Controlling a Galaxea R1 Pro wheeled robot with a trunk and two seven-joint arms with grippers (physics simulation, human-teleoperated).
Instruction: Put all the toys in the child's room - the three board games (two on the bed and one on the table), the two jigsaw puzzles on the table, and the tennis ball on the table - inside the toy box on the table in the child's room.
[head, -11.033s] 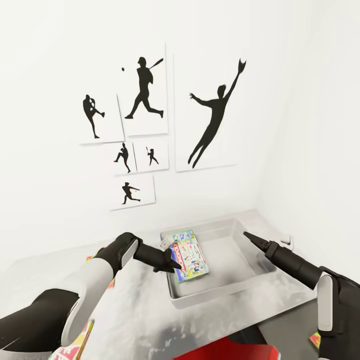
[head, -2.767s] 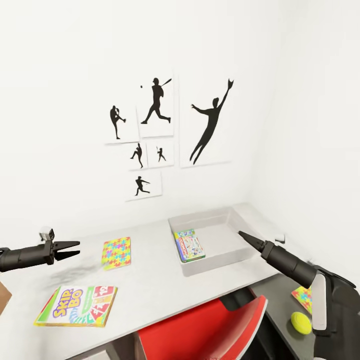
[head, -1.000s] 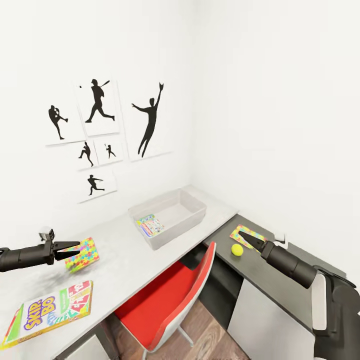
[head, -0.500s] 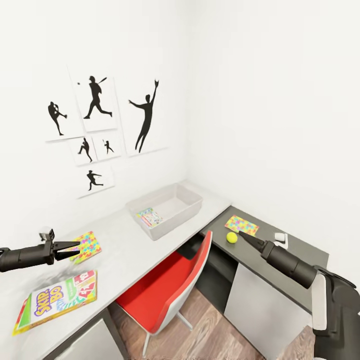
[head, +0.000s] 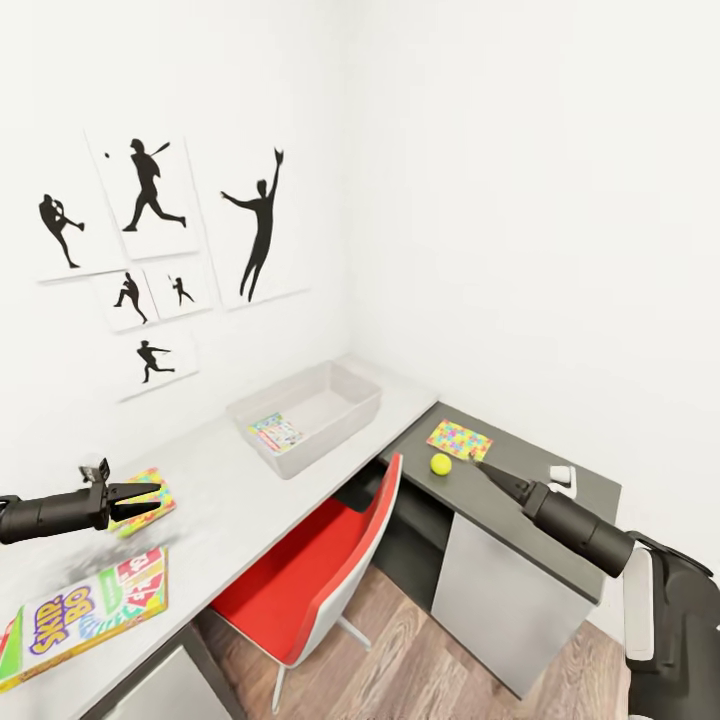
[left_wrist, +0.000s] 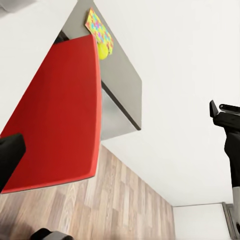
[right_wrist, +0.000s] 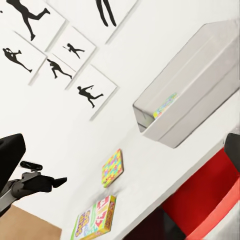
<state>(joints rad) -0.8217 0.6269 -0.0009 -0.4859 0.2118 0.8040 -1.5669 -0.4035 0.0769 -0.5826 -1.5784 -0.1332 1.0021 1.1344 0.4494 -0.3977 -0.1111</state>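
The toy box (head: 305, 405) is sitting on the light grey table (head: 230, 500), up near the corner of the room, with flat printed game boxes (head: 275, 433) lying inside at its near end; how many are stacked there is hard to tell from here. Everything else is waiting outside it. A Skip-Bo game box (head: 85, 610) is lying flat near the front edge of the light table, and one jigsaw puzzle (head: 145, 492) is resting a little behind it, partly hidden by the left gripper (head: 140, 496). The other jigsaw puzzle (head: 459, 440) and the tennis ball (head: 441, 464) are lying on the adjoining dark desk (head: 520, 500), the ball just beside the puzzle's near edge. A red chair (head: 320, 570) is standing tucked between the two surfaces.

So I'd judge the job well under way but unfinished: the Skip-Bo box, both puzzles and the ball are left to move.

The left gripper is hanging over the light table with its fingers parted and nothing between them. The right gripper (head: 484, 470) is pointing towards the ball and puzzle on the dark desk, carrying nothing; its fingers are wide open.
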